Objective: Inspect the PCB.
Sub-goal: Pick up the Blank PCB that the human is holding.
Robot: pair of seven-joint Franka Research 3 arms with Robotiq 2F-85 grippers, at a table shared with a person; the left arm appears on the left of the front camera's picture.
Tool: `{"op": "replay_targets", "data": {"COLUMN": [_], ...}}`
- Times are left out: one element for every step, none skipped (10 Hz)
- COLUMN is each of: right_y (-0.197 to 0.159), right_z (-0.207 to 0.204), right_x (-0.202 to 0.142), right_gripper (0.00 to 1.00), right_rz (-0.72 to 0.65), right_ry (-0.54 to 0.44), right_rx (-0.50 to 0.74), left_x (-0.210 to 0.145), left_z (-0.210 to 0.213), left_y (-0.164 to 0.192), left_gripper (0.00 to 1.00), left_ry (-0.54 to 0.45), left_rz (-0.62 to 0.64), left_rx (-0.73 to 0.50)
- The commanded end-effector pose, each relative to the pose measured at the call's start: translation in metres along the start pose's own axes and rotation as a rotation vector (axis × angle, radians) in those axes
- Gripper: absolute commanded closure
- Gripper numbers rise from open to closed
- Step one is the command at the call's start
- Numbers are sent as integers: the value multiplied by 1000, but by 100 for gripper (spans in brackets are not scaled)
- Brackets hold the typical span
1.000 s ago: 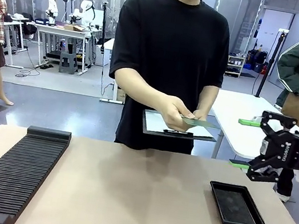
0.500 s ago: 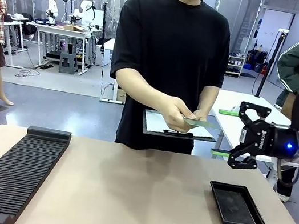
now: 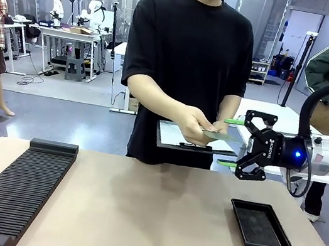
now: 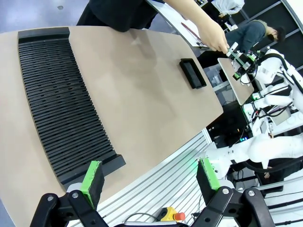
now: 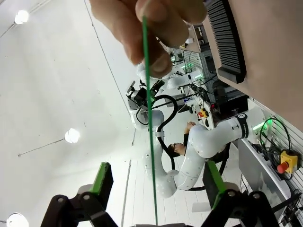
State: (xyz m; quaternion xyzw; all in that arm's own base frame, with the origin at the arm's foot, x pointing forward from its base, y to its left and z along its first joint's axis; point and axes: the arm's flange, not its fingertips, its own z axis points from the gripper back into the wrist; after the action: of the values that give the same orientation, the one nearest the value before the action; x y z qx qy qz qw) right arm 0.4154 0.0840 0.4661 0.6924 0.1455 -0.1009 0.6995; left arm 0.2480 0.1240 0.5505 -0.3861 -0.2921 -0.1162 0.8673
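A tan table (image 3: 147,222) fills the lower front view. It stands in a workshop hall with a polished grey floor (image 3: 69,119), white benches and glass partitions behind. The right wrist view looks up at a white ceiling with round lamps (image 5: 72,135).

The right pincer (image 3: 231,142) hangs above the table's far edge, turned sideways toward the person, its jaws spread wide. The PCB (image 3: 219,135) lies between its green pads (image 5: 102,179) and touches neither; in the right wrist view it is a thin green line seen edge-on. The person's hand (image 3: 191,124) pinches the end of the board farthest from that pincer, just over a grey clipboard (image 3: 172,136) with white paper held at the waist.

Below the right pincer and a little to the robot's right, a shallow black tray (image 3: 261,226) sits flat on the table, its dark floor showing. Well off to that pincer's left lies a long black rack (image 3: 12,192) — row upon row of narrow slots — along the table's side.

The left pincer (image 4: 150,176) hovers over the table's near edge with its jaws wide apart. The rack's near end lies just ahead of one of its pads, and the tray is far ahead.
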Motion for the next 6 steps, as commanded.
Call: {"op": "replay_targets", "data": {"right_y": [9, 8, 9, 9, 9, 8], "right_z": [-7, -7, -6, -7, -8, -8], "right_x": [6, 7, 8, 8, 9, 9], "right_gripper": [52, 79, 100, 100, 88, 98], "right_rz": [-22, -21, -17, -15, -18, -19], "right_ry": [4, 9, 9, 11, 14, 16], "right_rx": [12, 14, 19, 22, 19, 17], "left_x": [0, 0, 0, 0, 0, 0], "left_z": [0, 0, 0, 0, 0, 0], "left_y": [0, 0, 0, 0, 0, 0], "left_gripper": [0, 0, 0, 0, 0, 0], "left_ry": [3, 3, 3, 3, 3, 3], "left_rz": [-1, -1, -1, -1, -1, -1], "left_rx": [4, 4, 4, 4, 4, 4]}}
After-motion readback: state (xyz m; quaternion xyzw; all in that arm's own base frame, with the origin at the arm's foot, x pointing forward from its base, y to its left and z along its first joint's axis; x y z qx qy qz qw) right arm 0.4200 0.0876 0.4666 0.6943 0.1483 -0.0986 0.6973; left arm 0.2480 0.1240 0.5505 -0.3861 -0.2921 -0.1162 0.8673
